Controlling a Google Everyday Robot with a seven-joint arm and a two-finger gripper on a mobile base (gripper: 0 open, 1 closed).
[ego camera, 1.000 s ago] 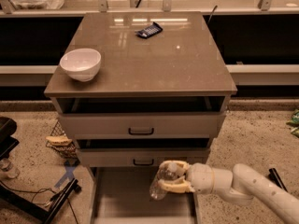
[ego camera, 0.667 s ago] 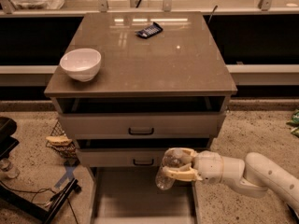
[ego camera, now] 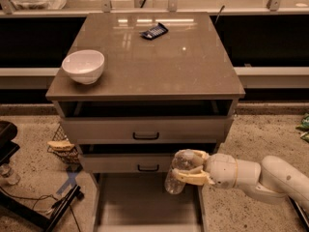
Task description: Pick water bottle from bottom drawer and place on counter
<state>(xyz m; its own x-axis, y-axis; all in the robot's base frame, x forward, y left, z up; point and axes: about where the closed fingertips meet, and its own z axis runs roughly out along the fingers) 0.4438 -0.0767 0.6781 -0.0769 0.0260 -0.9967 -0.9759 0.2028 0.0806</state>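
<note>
The water bottle (ego camera: 177, 174) is a small clear plastic bottle, held tilted in the air in front of the second drawer's front. My gripper (ego camera: 193, 166) comes in from the right on a white arm and is shut on the bottle, one finger (ego camera: 191, 179) in front of it and one behind. The bottom drawer (ego camera: 145, 204) is pulled out furthest, with a plain pale floor below the bottle. The counter (ego camera: 159, 57) is the glossy grey-brown top of the cabinet, well above the gripper.
A white bowl (ego camera: 83, 66) stands at the counter's front left. A dark blue packet (ego camera: 154, 31) lies near its back. Two upper drawers (ego camera: 145, 128) with black handles stand slightly open. A wire basket (ego camera: 62, 145) and black equipment (ego camera: 29, 207) sit on the floor at left.
My gripper has lifted the water bottle up out of the bottom drawer, and it now hangs level with the second drawer's front.
</note>
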